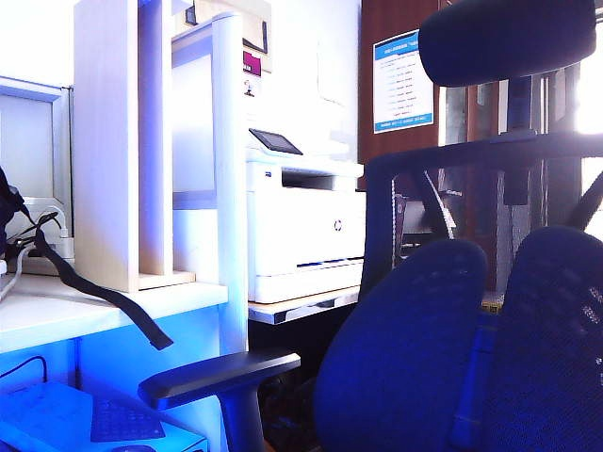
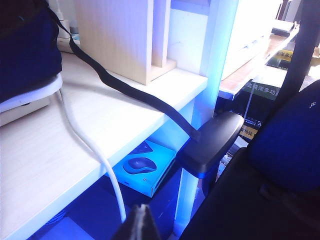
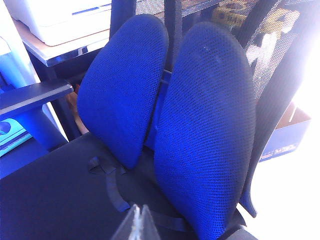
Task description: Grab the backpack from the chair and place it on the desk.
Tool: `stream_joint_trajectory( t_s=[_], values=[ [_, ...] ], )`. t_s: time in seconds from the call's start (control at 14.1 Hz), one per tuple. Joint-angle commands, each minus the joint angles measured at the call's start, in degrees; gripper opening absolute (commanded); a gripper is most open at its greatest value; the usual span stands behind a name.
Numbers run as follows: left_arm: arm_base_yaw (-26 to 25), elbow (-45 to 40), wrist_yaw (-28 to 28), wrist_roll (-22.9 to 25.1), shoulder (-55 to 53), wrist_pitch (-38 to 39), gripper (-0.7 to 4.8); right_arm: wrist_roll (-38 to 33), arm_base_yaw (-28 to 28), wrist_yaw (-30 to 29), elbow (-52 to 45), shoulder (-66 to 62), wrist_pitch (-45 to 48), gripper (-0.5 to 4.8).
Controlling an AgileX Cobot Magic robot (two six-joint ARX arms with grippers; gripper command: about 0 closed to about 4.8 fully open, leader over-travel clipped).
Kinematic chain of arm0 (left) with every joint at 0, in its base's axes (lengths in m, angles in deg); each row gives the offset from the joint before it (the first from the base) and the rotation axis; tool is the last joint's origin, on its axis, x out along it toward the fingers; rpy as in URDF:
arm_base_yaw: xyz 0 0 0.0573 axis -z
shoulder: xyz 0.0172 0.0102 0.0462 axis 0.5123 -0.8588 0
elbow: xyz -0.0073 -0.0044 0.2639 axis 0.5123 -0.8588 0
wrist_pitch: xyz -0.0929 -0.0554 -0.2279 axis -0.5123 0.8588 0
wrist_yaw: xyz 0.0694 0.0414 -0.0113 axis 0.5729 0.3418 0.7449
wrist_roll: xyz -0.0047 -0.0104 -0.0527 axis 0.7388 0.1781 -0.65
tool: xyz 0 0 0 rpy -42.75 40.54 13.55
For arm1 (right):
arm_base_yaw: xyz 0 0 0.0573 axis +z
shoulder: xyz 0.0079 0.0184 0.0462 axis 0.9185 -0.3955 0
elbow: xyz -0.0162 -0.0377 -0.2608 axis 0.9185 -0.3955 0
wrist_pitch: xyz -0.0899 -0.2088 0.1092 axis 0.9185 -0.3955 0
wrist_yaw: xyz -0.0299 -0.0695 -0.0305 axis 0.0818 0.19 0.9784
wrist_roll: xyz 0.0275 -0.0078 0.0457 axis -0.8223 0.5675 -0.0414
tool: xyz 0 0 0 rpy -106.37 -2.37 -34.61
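Note:
The backpack [image 2: 25,50] lies on the pale desk [image 2: 50,165] as a dark navy mass, showing only at the far left edge of the exterior view [image 1: 6,202]. One long dark strap [image 2: 130,95] trails from it across the desktop and hangs over the edge to the chair's armrest [image 2: 212,140]. The chair [image 3: 205,115] has a two-lobed blue-lit mesh back. My left gripper [image 2: 142,216] hangs shut and empty below the desk edge. Over the dark seat, my right gripper [image 3: 137,212] is also shut and empty. Neither gripper shows in the exterior view.
A tall light-wood shelf unit [image 1: 122,141] stands on the desk, and a white cable [image 2: 90,145] droops off its front. A white printer [image 1: 301,226] sits on the table behind. A boxed mouse [image 2: 142,167] lies under the desk. The headrest [image 1: 509,38] looms at upper right.

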Motion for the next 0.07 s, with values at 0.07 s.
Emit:
stream_joint_trajectory(
  t_s=[0.07],
  values=[
    [-0.02,-0.15,0.04,-0.13,-0.02,1.31,-0.05,-0.22,0.02,0.44,-0.02,0.02,-0.24,-0.06]
  ],
)
